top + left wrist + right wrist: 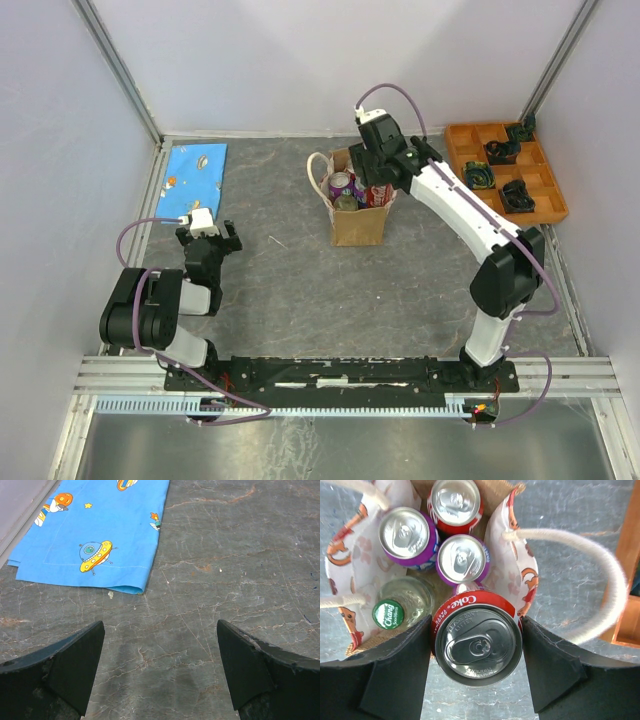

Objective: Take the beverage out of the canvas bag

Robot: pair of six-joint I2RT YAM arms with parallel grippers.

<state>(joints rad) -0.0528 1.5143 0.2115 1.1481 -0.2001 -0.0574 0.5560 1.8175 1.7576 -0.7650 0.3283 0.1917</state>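
Above the bag (358,228): right hand (476,630) clamps the Coke can (477,650) by its sides.
Coke can: likely full, heavy, slick; thin walls dent.
Left hand (160,625): open, empty.

The canvas bag's (358,222) mouth is crowded: a purple can (407,535), a second purple can (463,560), a red can (455,502) and a green-capped bottle (395,611) stand packed inside with only slim gaps. The right gripper's (477,630) fingers (395,675) press both sides of a Coke can (477,640) at the near edge, and a cream handle (600,560) loops close beside them. The counter (290,280) lies bare between the bag and the left gripper (160,630), whose fingers stand apart near a blue cloth (193,180); an orange tray (463,138) fills the far right corner.
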